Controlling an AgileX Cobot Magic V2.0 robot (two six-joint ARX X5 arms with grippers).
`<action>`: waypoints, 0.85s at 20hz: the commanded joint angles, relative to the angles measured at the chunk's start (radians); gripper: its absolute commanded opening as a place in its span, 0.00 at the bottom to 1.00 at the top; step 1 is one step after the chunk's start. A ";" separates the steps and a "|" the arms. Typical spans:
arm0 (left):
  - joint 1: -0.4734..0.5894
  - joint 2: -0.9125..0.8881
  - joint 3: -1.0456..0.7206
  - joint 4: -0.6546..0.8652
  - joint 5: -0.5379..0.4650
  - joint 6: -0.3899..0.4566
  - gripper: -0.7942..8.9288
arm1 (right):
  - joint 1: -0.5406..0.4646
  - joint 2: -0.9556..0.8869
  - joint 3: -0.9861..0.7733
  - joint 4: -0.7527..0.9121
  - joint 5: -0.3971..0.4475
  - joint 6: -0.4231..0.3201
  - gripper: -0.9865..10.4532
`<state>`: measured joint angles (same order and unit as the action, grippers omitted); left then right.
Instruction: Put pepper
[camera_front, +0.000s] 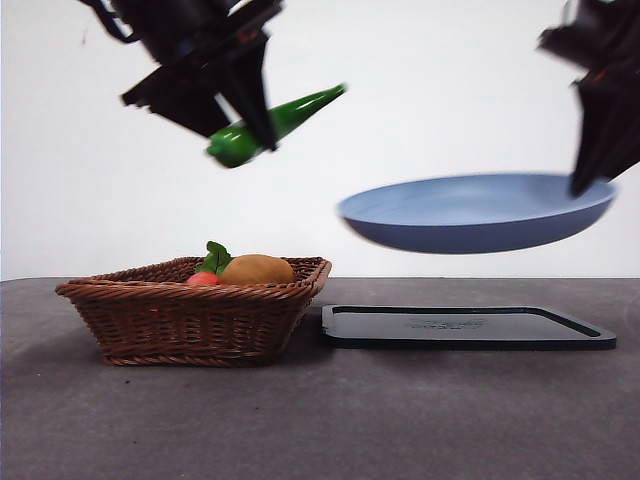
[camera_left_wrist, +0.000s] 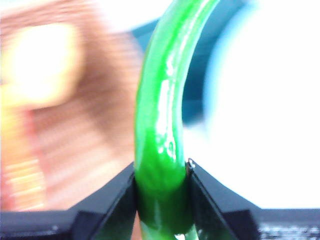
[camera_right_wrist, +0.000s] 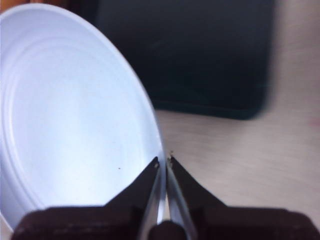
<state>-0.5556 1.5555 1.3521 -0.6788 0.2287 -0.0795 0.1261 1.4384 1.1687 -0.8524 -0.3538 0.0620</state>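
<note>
Left tool (camera_front: 245, 125) clamped on pepper (camera_front: 285, 120), held aloft above basket (camera_front: 190, 320); right tool (camera_right_wrist: 163, 162) pinching blue plate (camera_front: 475, 212) rim, lifted over desk (camera_front: 320, 420).

- The flat black rectangular tray (camera_front: 468, 327) lying on the grey table bears a faint raised marking near its middle in the front view; it is too small and blurred to read.
- No other text, label, brand, number or sign can be read in any view.
</note>
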 joint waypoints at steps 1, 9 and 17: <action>-0.068 0.025 0.018 0.008 0.037 -0.006 0.21 | 0.039 0.053 0.018 0.047 -0.056 0.066 0.09; -0.179 0.135 0.018 0.031 -0.045 0.024 0.21 | 0.146 0.082 0.018 0.061 -0.067 0.098 0.09; -0.180 0.176 0.018 0.019 -0.045 0.027 0.32 | 0.162 0.082 0.018 0.043 -0.066 0.103 0.09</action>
<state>-0.7254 1.7111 1.3529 -0.6682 0.1856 -0.0631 0.2813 1.5036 1.1687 -0.8169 -0.4110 0.1543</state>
